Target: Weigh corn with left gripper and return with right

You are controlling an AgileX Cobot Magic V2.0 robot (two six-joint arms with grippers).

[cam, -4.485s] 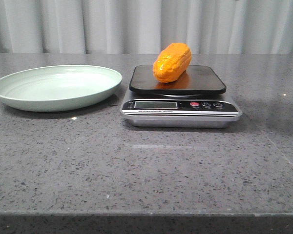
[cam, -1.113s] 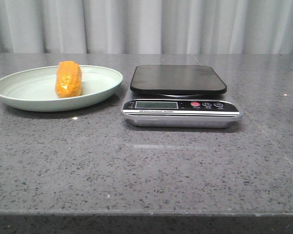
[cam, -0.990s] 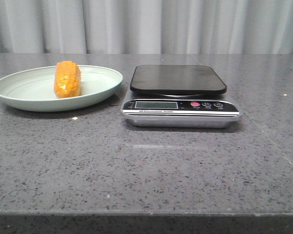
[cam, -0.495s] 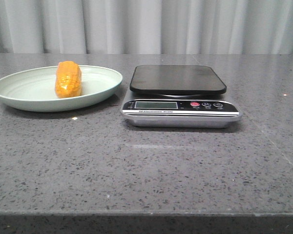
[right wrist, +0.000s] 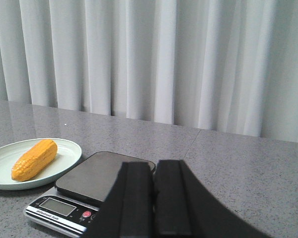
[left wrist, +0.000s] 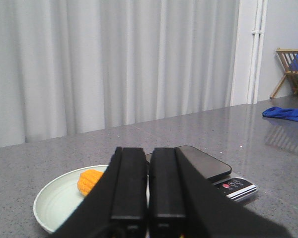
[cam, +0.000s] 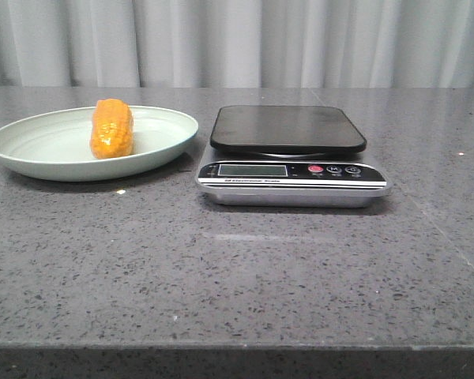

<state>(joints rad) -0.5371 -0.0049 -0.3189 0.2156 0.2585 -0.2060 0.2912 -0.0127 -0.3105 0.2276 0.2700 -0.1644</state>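
On the grey worktop we recorded the scale with its platform bare, and the pale green plate just beside it holding the corn. Left hand and right hand had fingers pressed together, gripping nothing.

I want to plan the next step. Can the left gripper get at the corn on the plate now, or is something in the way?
Probably yes. The corn lies uncovered on the plate, apart from the scale, with nothing over it. The left gripper is drawn back with its fingers together, so it must open first.
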